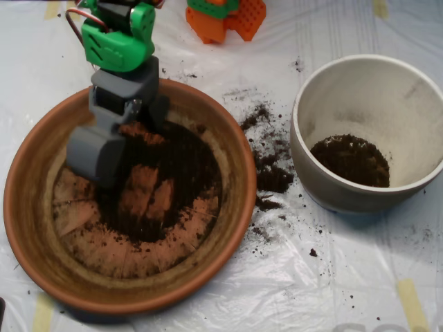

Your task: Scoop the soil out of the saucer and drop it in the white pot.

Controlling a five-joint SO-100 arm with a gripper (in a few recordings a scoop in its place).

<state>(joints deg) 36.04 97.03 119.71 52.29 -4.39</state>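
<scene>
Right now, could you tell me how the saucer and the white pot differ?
The saucer is terracotta orange-brown, wide and shallow; the white pot is off-white, narrower and deep. The grey scoop is down inside the saucer, while nothing reaches into the pot. Both are round and hold dark soil.

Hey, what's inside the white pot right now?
The white pot holds a small dark heap of soil on its bottom; the grayish inner walls above it are bare. The near part of the bottom is hidden by the pot's near rim.
</scene>
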